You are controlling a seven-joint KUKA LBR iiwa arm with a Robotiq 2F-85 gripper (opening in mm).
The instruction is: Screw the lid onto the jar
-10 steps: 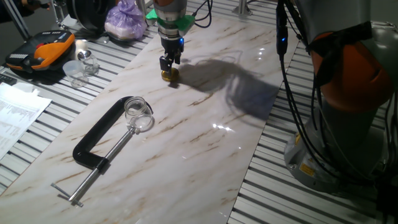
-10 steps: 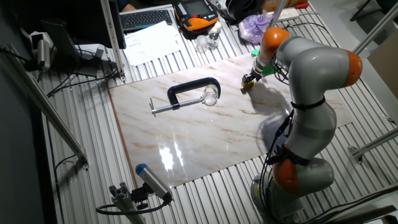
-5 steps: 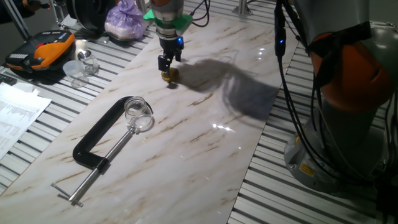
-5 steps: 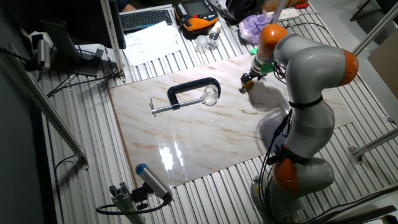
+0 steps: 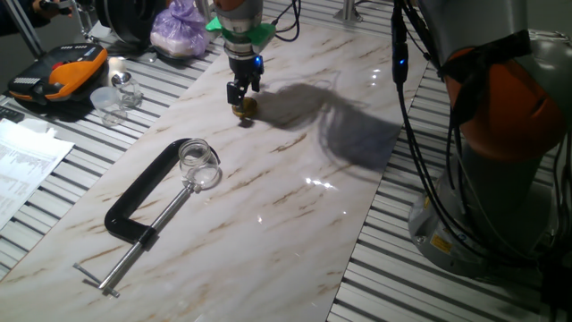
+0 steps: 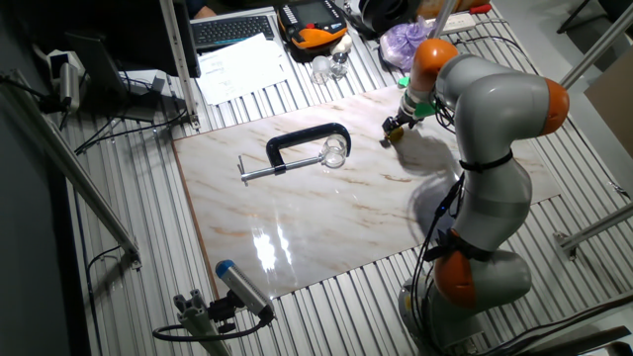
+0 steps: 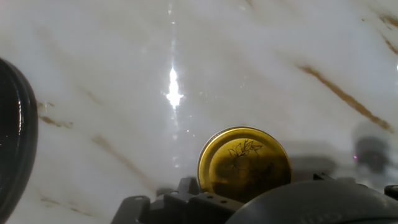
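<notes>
The gold lid (image 5: 244, 106) rests on the marble board (image 5: 295, 206) at its far end, and my gripper (image 5: 241, 95) is open above it. The other fixed view shows the gripper (image 6: 395, 128) over the lid (image 6: 393, 135). In the hand view the lid (image 7: 244, 163) fills the lower middle, its bottom edge hidden by the hand, with a faint shadow to its right. The clear glass jar (image 5: 198, 157) lies nearer on the board, held in a black C-clamp (image 5: 143, 192). The jar (image 6: 334, 151) stands well apart from the lid.
An orange-black case (image 5: 58, 76), clear cups (image 5: 112, 98) and a purple bag (image 5: 179, 31) lie beyond the board's left side. Papers (image 5: 22, 165) sit at the left edge. The arm's base (image 5: 500, 143) and cables stand on the right.
The gripper has stayed in place, and the lid rests on the board. The jar and clamp have not moved.
</notes>
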